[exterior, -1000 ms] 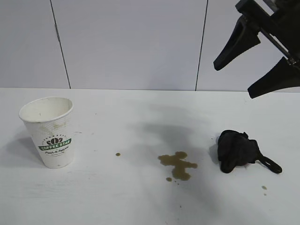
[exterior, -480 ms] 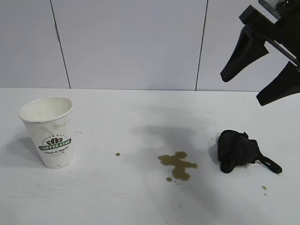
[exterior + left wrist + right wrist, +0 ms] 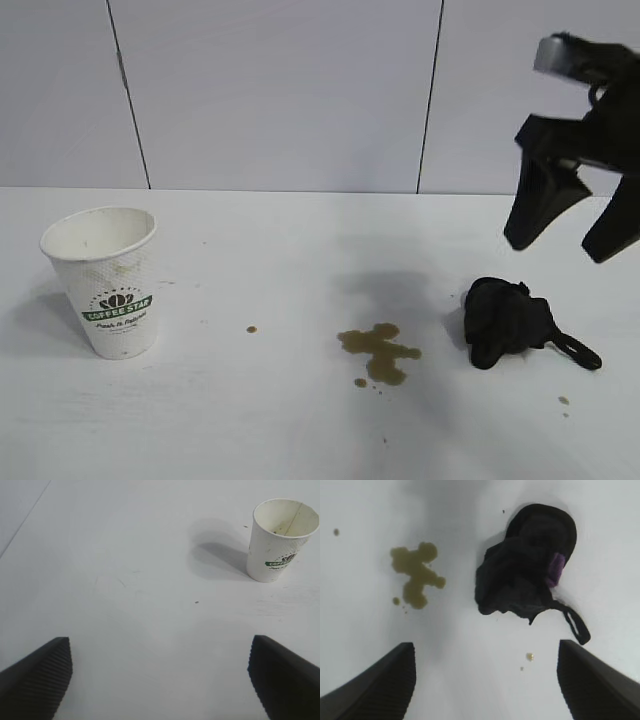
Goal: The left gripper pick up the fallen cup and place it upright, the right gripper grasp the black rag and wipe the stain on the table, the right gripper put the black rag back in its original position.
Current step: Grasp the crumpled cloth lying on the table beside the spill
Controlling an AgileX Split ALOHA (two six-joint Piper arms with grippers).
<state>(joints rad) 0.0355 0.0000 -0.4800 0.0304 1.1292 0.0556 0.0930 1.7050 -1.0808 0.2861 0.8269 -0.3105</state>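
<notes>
Two grippers released | right gripper (image 3: 570, 240) above black rag (image 3: 505, 322); left gripper (image 3: 160, 680) apart from upright cup (image 3: 105, 280)

On the wide white counter (image 3: 300, 430), the white paper cup with a green band (image 3: 105, 282) stands upright at far left. The olive-brown coffee stain (image 3: 378, 353) lies right of centre, the black cloth rag (image 3: 508, 320) just right of it, apart. The black right gripper (image 3: 570, 225) hangs above the rag, seemingly slightly in front.
</notes>
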